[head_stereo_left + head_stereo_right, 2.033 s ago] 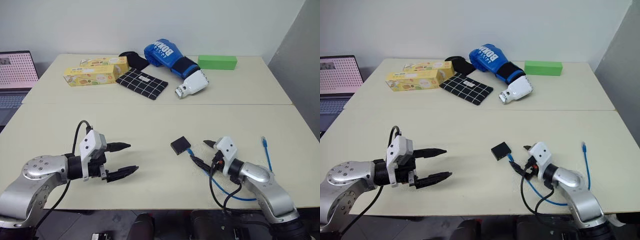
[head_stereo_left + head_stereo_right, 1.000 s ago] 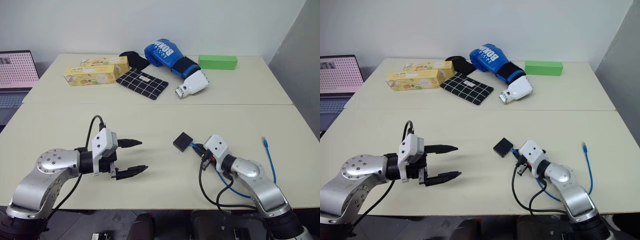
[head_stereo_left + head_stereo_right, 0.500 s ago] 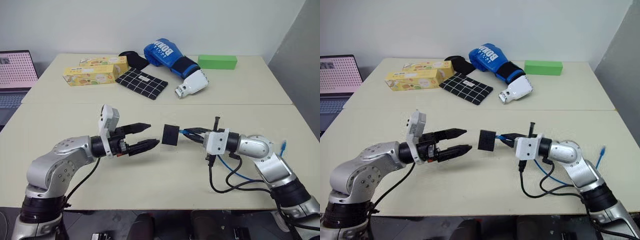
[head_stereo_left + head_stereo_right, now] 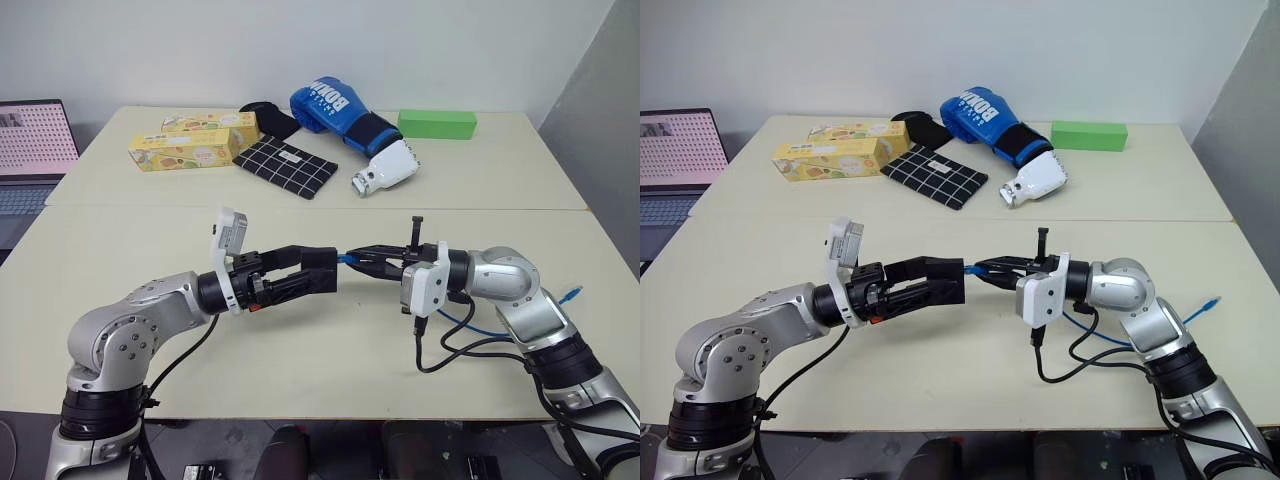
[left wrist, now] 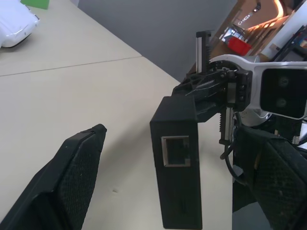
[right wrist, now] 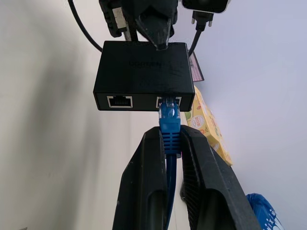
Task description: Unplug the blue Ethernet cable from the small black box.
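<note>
The small black box [image 5: 180, 177] hangs above the table, carried by the blue Ethernet cable [image 6: 169, 115] plugged into one of its two side ports. My right gripper [image 4: 362, 255] points toward my left and is shut on the cable's blue boot just behind the plug. My left gripper [image 4: 318, 270] reaches in from the other side. It is open, with one finger on each flat side of the box and a gap showing on both sides in the left wrist view. The rest of the cable loops under my right arm to its free end [image 4: 1208, 300].
At the back of the table [image 4: 300, 350] lie a black-and-white checked pouch [image 4: 284, 167], two yellow boxes [image 4: 185, 150], a blue boxing glove [image 4: 345, 115] and a green block [image 4: 436, 123]. A laptop [image 4: 35, 140] stands at far left. Black cables [image 4: 440, 350] dangle from my right wrist.
My right gripper lifted the box off the table by the cable and turned toward my left. My left gripper rose and moved in, so its fingers now straddle the box.
</note>
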